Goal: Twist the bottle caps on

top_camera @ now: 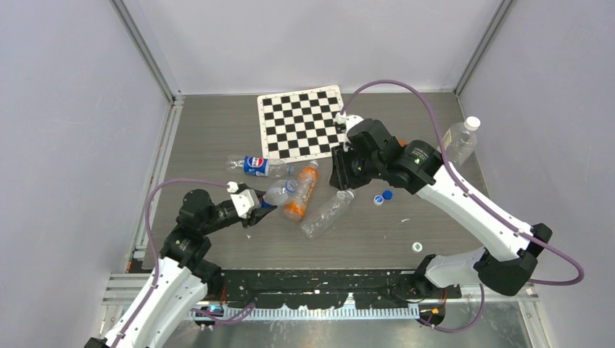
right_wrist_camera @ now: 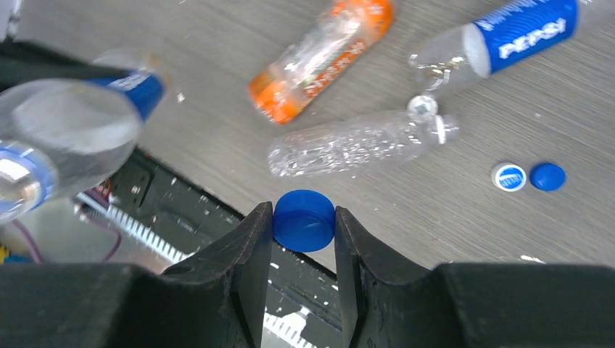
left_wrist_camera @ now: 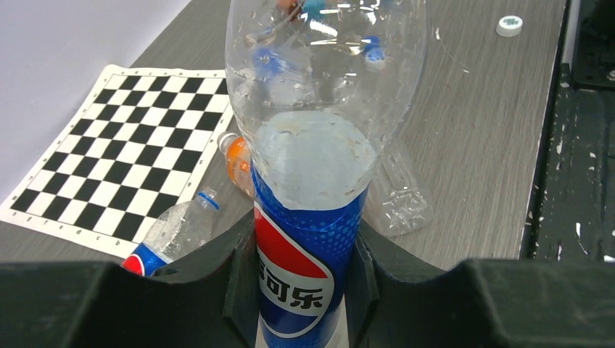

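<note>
My left gripper (left_wrist_camera: 304, 286) is shut on the labelled waist of a clear Pepsi bottle (left_wrist_camera: 308, 167), which points away from the camera. In the top view this gripper (top_camera: 255, 209) holds that bottle (top_camera: 279, 193) at the left of the table. My right gripper (right_wrist_camera: 303, 223) is shut on a blue cap (right_wrist_camera: 304, 216) and holds it above the table's middle. The held bottle (right_wrist_camera: 62, 141) shows at the left of the right wrist view. In the top view the right gripper (top_camera: 341, 177) hangs over the table's middle. Two more caps (right_wrist_camera: 509, 177) (right_wrist_camera: 547, 176) lie on the table.
A second Pepsi bottle (top_camera: 257, 166), an orange-labelled bottle (top_camera: 301, 190) and a plain clear bottle (top_camera: 326, 212) lie mid-table. A white-capped bottle (top_camera: 460, 141) lies at the right. A white cap (top_camera: 417, 246) lies near the front. A checkerboard (top_camera: 301, 122) lies at the back.
</note>
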Motion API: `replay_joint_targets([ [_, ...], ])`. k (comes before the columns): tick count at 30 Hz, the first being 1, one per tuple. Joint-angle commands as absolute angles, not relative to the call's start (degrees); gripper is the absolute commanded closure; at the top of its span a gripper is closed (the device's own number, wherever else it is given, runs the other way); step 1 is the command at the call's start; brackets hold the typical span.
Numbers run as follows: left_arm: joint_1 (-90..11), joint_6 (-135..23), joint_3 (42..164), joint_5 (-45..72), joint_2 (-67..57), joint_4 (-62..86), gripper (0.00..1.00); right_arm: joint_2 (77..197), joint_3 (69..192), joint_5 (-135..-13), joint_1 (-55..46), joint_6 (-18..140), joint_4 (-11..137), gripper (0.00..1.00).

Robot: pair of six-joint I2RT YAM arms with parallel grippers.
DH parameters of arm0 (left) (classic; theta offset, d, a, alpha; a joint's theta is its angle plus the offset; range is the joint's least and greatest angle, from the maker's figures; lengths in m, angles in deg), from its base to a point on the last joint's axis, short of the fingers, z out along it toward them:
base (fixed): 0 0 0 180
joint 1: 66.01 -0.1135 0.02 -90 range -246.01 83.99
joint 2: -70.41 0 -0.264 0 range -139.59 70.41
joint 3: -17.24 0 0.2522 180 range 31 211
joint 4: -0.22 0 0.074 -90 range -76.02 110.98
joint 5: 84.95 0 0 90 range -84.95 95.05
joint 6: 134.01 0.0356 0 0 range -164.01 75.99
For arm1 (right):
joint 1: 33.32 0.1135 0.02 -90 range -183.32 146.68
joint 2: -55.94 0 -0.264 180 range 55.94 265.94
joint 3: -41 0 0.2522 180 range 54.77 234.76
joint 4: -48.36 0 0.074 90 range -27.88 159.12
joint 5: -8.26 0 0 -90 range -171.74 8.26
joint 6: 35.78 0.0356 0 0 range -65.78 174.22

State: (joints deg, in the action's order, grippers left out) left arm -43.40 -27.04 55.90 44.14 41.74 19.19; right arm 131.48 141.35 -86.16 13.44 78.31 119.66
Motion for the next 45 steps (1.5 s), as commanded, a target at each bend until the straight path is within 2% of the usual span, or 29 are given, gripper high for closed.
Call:
replay_joint_targets([
  [1, -42.15, -22.43, 56.13, 45.10, 41.28, 21.44, 0.63, 129.72, 144.46, -79.36, 17.21, 71.81, 120.47, 0.84],
  [14, -40.19, -21.50, 55.87, 45.60, 39.33, 22.92, 0.63, 129.89, 146.33, -70.10, 23.08, 63.73, 113.68, 0.82],
  [45, -38.59, -20.89, 55.70, 48.10, 39.38, 22.85, 0.64, 134.18, 145.97, -63.42, 23.36, 59.57, 108.78, 0.81],
])
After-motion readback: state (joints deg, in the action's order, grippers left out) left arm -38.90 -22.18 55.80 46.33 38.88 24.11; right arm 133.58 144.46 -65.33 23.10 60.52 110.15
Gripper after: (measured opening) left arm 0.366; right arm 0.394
